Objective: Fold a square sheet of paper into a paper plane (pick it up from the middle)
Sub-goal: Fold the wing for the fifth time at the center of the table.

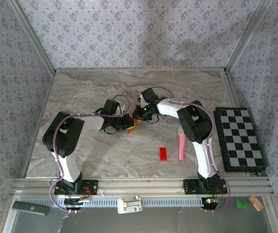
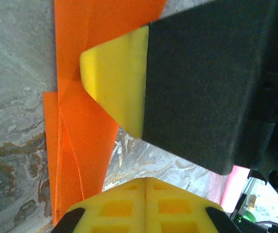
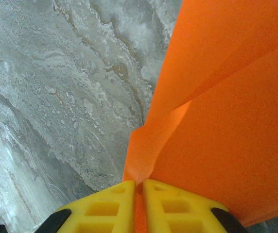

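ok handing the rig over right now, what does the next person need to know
Right pincer: shut on the orange sheet, with paper showing between its pads.
Left pincer: shut, pads together beside the sheet's edge; no paper seen between them.
Sheet: mid-table, where the two arms meet.
Done: sheet is gripped, and overlapping layers and creases show some folds are in.
Left: the remaining folds; it is not yet a narrow pointed plane.
Red block and pink microphone lie nearer the arm bases, apart from the sheet.
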`<action>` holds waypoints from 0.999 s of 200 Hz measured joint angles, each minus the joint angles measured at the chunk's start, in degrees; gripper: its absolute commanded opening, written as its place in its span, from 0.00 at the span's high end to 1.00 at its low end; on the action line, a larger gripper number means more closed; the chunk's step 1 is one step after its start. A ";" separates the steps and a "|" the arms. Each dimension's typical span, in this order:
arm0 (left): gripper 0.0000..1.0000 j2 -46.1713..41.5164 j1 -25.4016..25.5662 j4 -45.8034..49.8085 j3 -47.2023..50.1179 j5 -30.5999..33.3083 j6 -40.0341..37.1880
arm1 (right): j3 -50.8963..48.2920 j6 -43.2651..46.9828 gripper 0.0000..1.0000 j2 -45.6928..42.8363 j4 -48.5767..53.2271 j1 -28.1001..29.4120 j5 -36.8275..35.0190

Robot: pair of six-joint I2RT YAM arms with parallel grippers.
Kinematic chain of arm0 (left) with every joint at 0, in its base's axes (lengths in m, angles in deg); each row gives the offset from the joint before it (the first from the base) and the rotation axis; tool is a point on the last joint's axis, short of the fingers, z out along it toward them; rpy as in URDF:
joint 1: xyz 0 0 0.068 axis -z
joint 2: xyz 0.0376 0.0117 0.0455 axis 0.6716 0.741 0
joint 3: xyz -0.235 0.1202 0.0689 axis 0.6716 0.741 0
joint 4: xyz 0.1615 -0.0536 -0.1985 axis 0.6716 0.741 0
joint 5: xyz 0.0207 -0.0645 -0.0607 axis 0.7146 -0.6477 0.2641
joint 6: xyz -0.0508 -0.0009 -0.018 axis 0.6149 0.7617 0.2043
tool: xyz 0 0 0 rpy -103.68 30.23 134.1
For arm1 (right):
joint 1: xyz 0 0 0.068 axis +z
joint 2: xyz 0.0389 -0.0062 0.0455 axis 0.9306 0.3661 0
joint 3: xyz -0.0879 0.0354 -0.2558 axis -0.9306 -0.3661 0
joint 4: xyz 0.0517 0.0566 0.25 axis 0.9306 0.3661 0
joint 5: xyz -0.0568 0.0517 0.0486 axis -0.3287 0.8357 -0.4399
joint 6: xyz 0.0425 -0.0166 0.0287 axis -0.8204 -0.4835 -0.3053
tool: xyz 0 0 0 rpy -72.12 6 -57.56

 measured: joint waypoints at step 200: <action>0.98 3.63 0.00 4.83 -2.34 1.66 -6.23 | 0.24 0.00 0.86 0.13 0.55 -0.15 -0.11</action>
